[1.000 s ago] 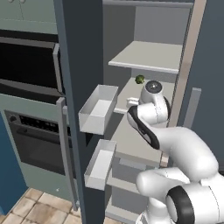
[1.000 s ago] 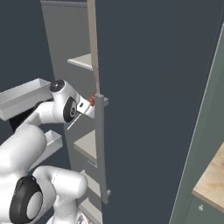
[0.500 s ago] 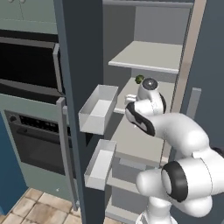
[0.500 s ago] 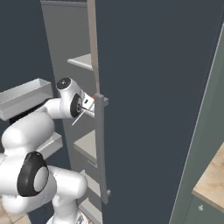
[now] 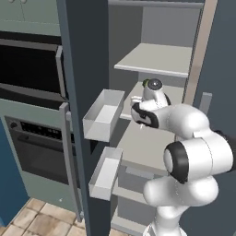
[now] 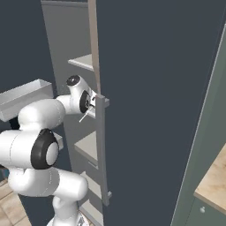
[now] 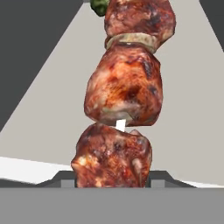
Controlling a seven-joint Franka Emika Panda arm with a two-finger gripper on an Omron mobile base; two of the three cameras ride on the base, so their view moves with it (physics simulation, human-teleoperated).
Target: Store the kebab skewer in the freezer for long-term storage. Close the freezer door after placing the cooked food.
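The kebab skewer, a thin pale stick with reddish-brown meat chunks on it, sits right in front of the hand camera. The lowest chunk is down between the two small dark finger tips at the bottom of the hand view. The gripper looks closed on that chunk, one tip on each side, touching it. The stick runs straight away from the jaws, out over a pale grey shelf. Near the far end of the meat is a small round green thing, lying on the same shelf.

In the left base view the white arm reaches into the tall dark slate-blue freezer, and its hand is over the middle pale grey shelf. The small green thing shows just beside the hand there. The freezer door, tall and narrow, stands wide open. Two white bins hang on its inner side, an upper bin and a lower bin. No food can be seen in either bin.

In the right base view the pale stick pokes out by the hand, next to a grey bar handle.
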